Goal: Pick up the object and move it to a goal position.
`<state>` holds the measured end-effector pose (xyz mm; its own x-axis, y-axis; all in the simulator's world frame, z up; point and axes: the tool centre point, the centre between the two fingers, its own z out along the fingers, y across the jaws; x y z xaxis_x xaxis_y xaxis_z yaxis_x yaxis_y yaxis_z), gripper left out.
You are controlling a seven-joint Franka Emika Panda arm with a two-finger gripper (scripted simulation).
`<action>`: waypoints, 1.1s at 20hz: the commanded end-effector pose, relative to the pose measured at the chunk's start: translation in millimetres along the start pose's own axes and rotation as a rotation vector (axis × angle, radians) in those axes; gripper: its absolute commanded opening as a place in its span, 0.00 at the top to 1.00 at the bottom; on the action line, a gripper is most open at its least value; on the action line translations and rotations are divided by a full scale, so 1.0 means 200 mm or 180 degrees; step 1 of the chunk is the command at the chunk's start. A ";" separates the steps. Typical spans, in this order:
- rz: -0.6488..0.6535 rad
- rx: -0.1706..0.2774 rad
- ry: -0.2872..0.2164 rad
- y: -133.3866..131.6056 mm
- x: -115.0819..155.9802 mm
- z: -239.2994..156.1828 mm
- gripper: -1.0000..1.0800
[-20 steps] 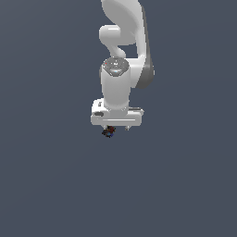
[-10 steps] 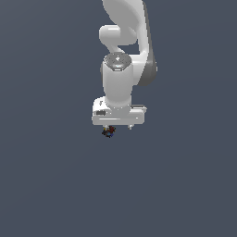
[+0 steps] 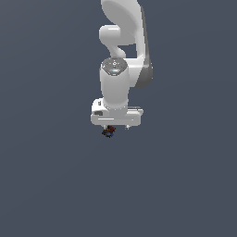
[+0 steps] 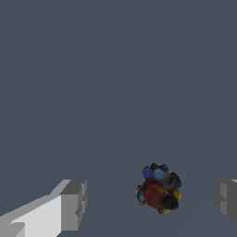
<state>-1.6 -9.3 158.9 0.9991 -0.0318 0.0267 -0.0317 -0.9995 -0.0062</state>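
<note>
The object (image 4: pixel 158 190) is a tiny dark lump with red-brown, blue and yellow specks. In the wrist view it lies between my two grey fingertips (image 4: pixel 73 204), nearer the far one, with gaps on both sides. In the exterior view it (image 3: pixel 108 132) peeks out just below my white gripper (image 3: pixel 115 124), which points straight down over it. The jaws stand wide apart and hold nothing. The fingers are mostly hidden behind the gripper body in the exterior view.
A plain dark grey-blue surface (image 3: pixel 55 185) fills both views. The white arm (image 3: pixel 122 41) rises behind the gripper toward the top of the exterior view.
The arm has barely moved, if anything slightly toward the exterior view's left. The object has stayed in place under the gripper.
</note>
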 end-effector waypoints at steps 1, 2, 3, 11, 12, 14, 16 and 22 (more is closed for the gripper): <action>0.0119 0.0000 -0.0013 0.03 -0.04 0.05 0.04; 0.0177 0.0000 -0.0018 0.04 -0.06 0.08 0.04; 0.0242 0.0000 -0.0023 0.06 -0.08 0.11 0.04; 0.0769 -0.0018 -0.0066 0.19 -0.28 0.31 0.04; 0.0814 -0.0021 -0.0069 0.20 -0.30 0.33 0.04; 0.0890 -0.0026 -0.0075 0.22 -0.33 0.35 0.04; 0.0943 -0.0030 -0.0078 0.23 -0.35 0.37 0.04; 0.0971 -0.0032 -0.0083 0.24 -0.37 0.38 0.04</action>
<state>-74.1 -54.0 80.3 0.9437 -0.3307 -0.0009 -0.3307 -0.9437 0.0001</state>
